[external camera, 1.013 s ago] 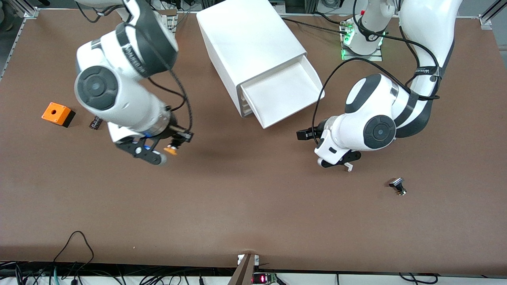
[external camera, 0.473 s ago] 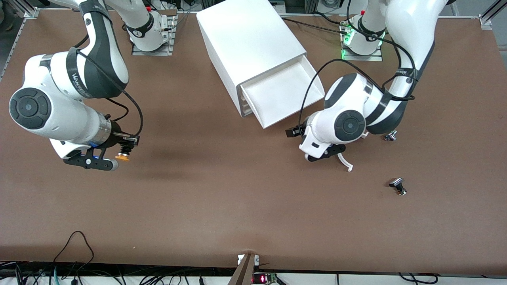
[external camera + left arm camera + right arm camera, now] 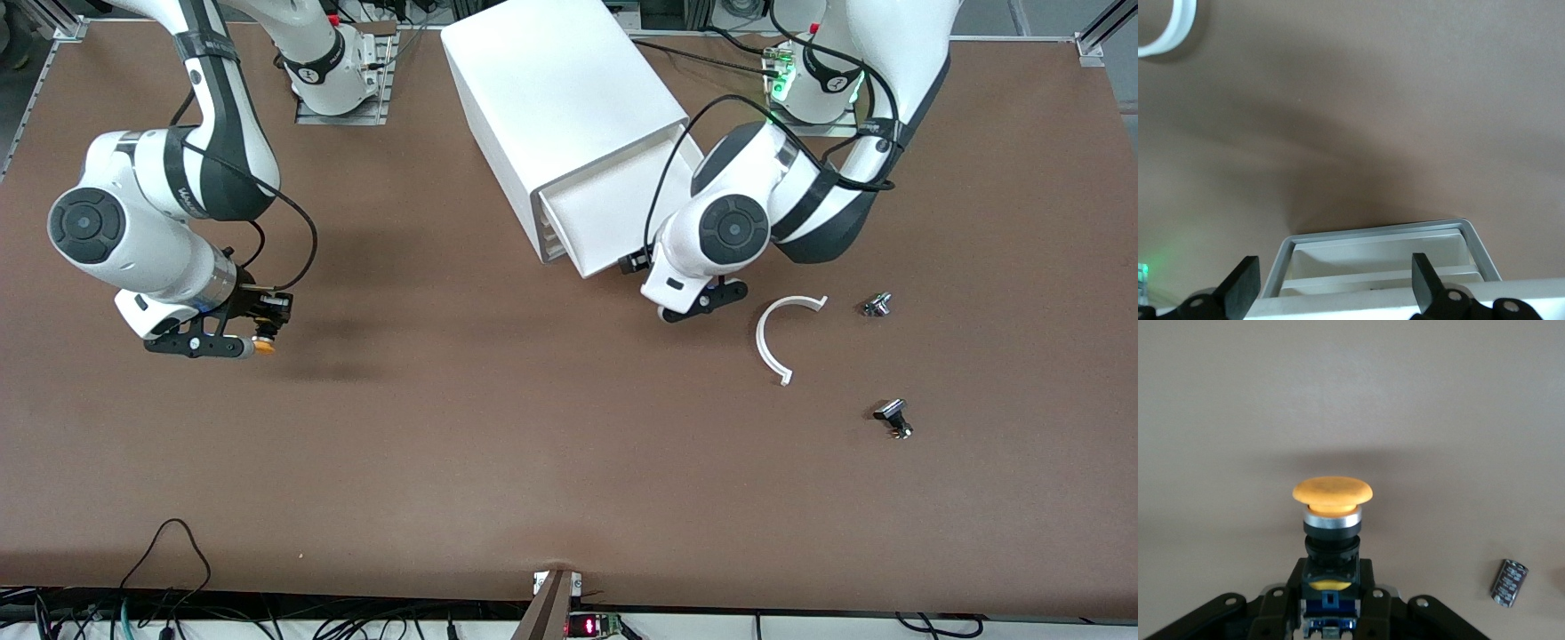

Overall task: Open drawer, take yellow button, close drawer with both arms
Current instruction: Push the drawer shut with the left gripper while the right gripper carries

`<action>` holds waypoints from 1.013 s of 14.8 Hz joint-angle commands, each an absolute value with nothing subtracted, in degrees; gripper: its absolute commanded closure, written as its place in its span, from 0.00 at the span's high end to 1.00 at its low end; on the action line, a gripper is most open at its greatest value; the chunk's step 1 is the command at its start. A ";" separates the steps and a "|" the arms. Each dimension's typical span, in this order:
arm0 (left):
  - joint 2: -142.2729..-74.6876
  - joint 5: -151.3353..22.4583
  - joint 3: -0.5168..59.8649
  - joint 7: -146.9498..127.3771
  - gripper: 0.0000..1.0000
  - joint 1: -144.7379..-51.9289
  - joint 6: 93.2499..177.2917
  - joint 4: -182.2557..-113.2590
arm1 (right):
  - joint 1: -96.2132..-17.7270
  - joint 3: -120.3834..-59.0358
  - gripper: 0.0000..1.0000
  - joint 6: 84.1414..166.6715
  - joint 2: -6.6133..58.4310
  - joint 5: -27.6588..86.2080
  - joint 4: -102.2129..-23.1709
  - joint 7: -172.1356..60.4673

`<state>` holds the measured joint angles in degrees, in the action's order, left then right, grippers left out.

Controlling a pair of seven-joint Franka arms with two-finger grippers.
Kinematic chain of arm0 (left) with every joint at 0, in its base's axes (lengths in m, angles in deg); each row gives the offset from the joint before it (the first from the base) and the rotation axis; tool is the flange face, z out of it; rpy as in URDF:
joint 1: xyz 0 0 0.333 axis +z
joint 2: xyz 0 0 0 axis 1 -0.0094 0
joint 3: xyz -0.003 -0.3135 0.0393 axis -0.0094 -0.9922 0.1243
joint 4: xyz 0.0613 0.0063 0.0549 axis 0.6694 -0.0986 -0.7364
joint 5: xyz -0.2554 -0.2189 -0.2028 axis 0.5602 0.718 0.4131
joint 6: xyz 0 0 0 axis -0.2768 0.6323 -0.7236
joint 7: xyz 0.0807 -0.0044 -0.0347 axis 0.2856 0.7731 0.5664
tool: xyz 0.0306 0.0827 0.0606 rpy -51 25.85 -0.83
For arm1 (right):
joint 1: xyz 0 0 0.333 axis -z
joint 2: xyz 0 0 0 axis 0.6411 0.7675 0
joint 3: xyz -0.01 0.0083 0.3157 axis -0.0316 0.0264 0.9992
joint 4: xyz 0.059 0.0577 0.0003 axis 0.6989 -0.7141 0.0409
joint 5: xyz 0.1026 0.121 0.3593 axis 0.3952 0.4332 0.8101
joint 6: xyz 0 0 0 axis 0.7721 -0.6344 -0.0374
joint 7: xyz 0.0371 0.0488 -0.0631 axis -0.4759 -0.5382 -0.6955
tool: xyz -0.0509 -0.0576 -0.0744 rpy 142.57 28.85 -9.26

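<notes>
The drawer (image 3: pixel 605 218) stands pulled out of the top of the white cabinet (image 3: pixel 551 80); its tray looks empty. My left gripper (image 3: pixel 692 307) is open just off the drawer's front corner toward the left arm's end; in the left wrist view (image 3: pixel 1333 288) its fingers (image 3: pixel 1241 293) stand wide apart over the cabinet's front (image 3: pixel 1371 257). My right gripper (image 3: pixel 253 336) is shut on the button (image 3: pixel 263 346), well above the table toward the right arm's end. In the right wrist view the orange cap (image 3: pixel 1332 492) points away from the gripper (image 3: pixel 1331 613), which clamps the dark body.
A white curved strip (image 3: pixel 770 342) lies on the table beside the left gripper; it also shows in the left wrist view (image 3: pixel 1168 33). Two small metal parts (image 3: pixel 877 305) (image 3: pixel 893 418) lie toward the left arm's end. A small black cylinder (image 3: pixel 1509 583) lies near the button.
My right gripper has carried the button toward the right arm's end and lower. My left gripper has moved from over the white strip to the drawer's front corner, uncovering the strip.
</notes>
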<state>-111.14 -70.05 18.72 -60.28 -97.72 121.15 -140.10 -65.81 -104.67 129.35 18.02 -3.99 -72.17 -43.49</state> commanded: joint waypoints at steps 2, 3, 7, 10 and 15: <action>-109.14 -70.71 18.20 -63.18 1.00 -99.03 123.40 -143.84 | -66.42 -105.88 0.00 143.96 16.41 -4.76 -84.23 -47.36; -109.14 -70.71 17.86 -63.45 1.00 -99.21 123.23 -143.93 | -66.33 -106.06 0.00 147.04 17.38 -4.67 -85.65 -48.16; -108.88 -70.53 15.14 -65.03 1.00 -99.21 122.35 -144.02 | -63.70 -106.58 0.00 156.72 21.86 -4.32 -87.77 -53.25; -108.87 -70.53 12.94 -68.54 1.00 -99.13 121.91 -144.11 | -63.25 -106.58 0.00 159.37 24.67 -3.80 -88.04 -53.26; -108.79 -70.53 9.60 -72.24 1.00 -99.13 121.12 -144.55 | -63.07 -106.58 0.69 159.38 25.12 -3.62 -87.77 -53.09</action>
